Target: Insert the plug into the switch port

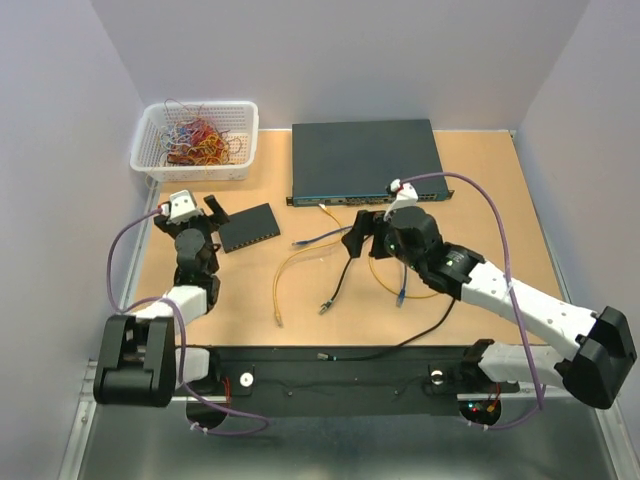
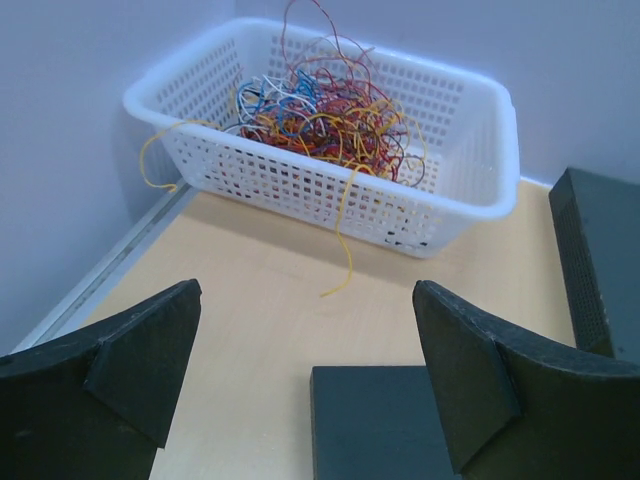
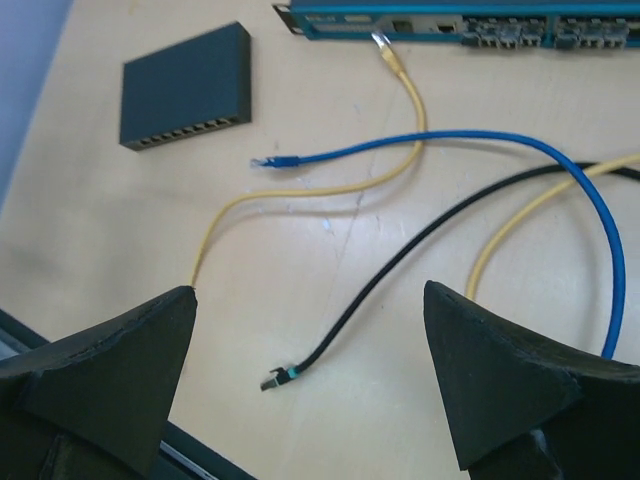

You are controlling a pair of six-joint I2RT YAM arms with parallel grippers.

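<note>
The small black box (image 1: 250, 227) lies flat at the table's left, and its row of switch ports (image 3: 186, 132) faces the near side. My left gripper (image 1: 192, 208) hovers open beside the box's left corner (image 2: 375, 420), holding nothing. The right gripper (image 1: 362, 235) stands open above mid-table. Below it, between its fingers in the wrist view, the black cable's plug (image 3: 275, 378) lies loose on the wood. A blue cable's plug (image 3: 265, 161) also lies loose, nearer the box.
A dark grey-blue rack switch (image 1: 365, 160) sits at the back with a yellow cable's plug lying loose in front of it. Yellow, blue and black cables sprawl mid-table (image 1: 330, 270). A white basket (image 1: 195, 140) of tangled wires stands at the back left.
</note>
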